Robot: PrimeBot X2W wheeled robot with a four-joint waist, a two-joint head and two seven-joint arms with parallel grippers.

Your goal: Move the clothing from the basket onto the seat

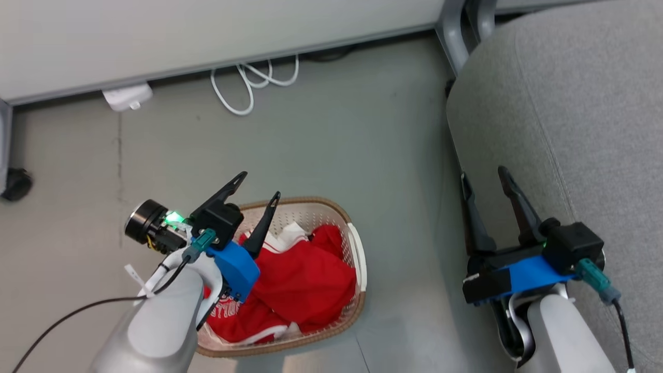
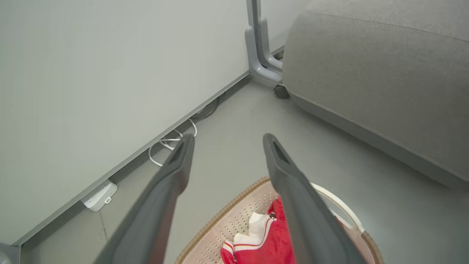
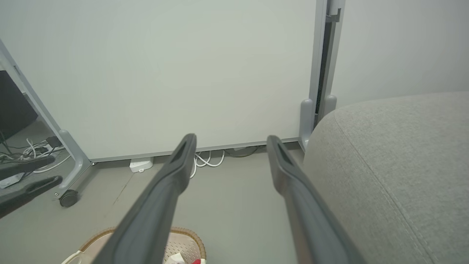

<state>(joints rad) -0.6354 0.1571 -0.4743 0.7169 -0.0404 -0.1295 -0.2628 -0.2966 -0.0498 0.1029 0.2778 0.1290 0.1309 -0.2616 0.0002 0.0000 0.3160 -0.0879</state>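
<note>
Red clothing with white trim lies bunched in the cream basket on the floor; white lettering peeks out beside my left forearm. The left wrist view catches the same clothing and the basket at its bottom edge. My left gripper hovers open above the basket's left end, nothing between its fingers. My right gripper is open and empty at the left edge of the grey seat. The seat fills the right of the right wrist view, with the basket low at the left, behind the left finger.
A white wall panel runs along the back, with a white cable loop and a white adapter at its foot. A grey frame leg stands by the seat's corner. A black caster sits at the far left.
</note>
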